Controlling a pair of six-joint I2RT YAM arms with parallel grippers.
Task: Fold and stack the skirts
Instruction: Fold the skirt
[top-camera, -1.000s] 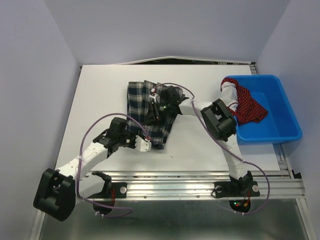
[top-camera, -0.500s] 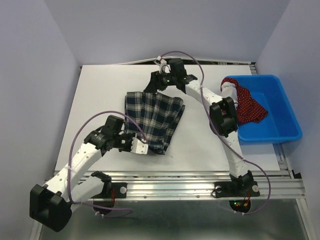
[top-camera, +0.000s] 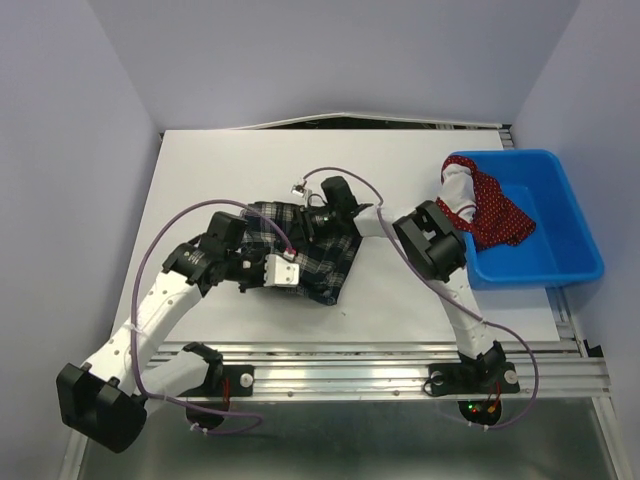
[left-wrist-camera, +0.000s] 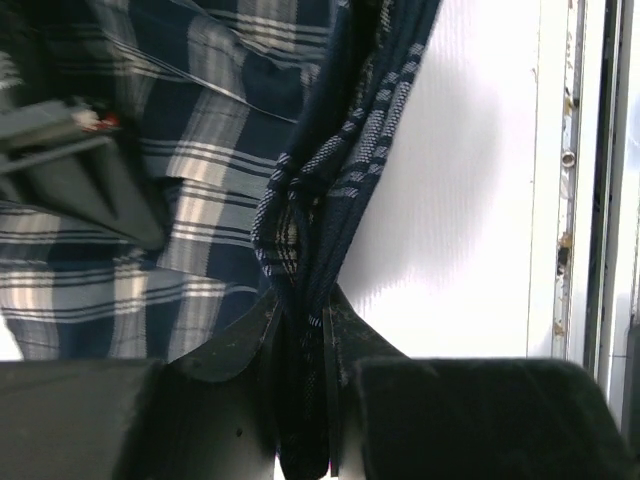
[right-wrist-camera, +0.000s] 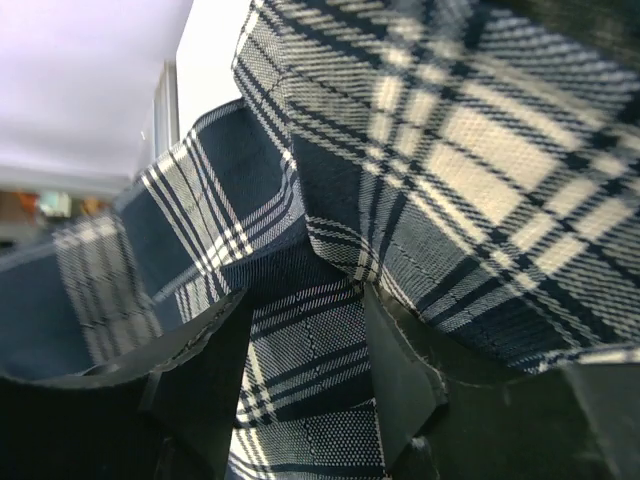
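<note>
The plaid skirt (top-camera: 320, 258) lies bunched and partly folded on the white table (top-camera: 200, 180), between the two arms. My left gripper (top-camera: 262, 270) is shut on a gathered edge of it at its left side. The left wrist view shows the cloth (left-wrist-camera: 320, 190) pinched between the jaws of the left gripper (left-wrist-camera: 303, 300). My right gripper (top-camera: 315, 215) is low over the skirt's far part. In the right wrist view the right gripper (right-wrist-camera: 305, 300) has its jaws apart, with plaid cloth (right-wrist-camera: 450, 150) lying between and beyond them. The red polka-dot skirt (top-camera: 495, 212) lies in the blue bin (top-camera: 560, 250), draped over its left wall.
The blue bin stands at the table's right edge. A metal rail (top-camera: 400, 360) runs along the near edge, also visible in the left wrist view (left-wrist-camera: 590, 200). Purple cables loop from both arms above the skirt.
My right gripper moved back to the skirt's far edge, then came forward and down onto the skirt. My left gripper moved back and up with its edge. The skirt is now more bunched.
</note>
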